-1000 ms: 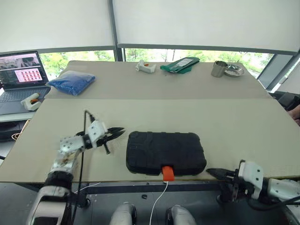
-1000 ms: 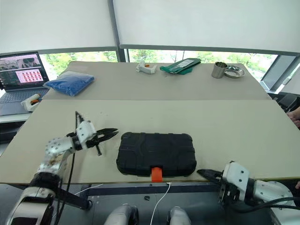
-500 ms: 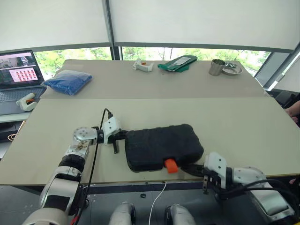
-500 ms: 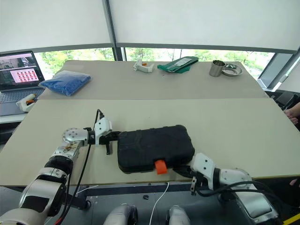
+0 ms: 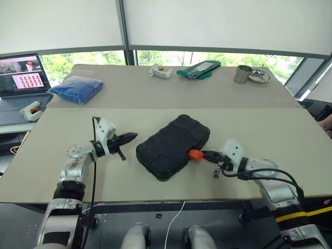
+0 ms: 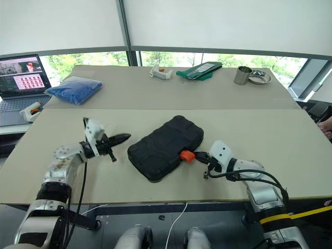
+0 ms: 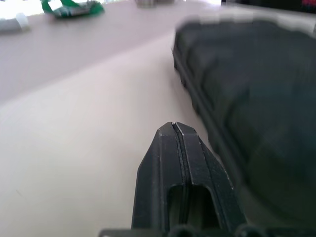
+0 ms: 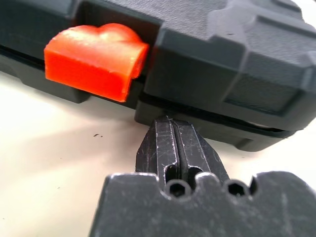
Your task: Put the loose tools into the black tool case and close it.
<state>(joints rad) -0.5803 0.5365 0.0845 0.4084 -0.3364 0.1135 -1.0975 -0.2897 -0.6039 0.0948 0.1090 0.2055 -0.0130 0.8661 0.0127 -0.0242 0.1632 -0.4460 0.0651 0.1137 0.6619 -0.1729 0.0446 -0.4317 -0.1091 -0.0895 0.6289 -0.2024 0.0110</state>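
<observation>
Case: we see the black tool case (image 5: 173,147) shut, lying askew on the bench (image 5: 259,124).
Right end effector (image 8: 174,129): closed, empty, tip against the case edge beside the orange latch (image 8: 96,60), placed to nudge.
Left end effector (image 5: 130,137): closed, empty, apart.

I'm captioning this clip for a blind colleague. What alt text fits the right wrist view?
The right gripper, its two black fingers shut together, points at the lower edge of the closed black tool case, touching it or nearly so. The case's orange latch sticks out just beside the fingertips, above the beige table.
</observation>
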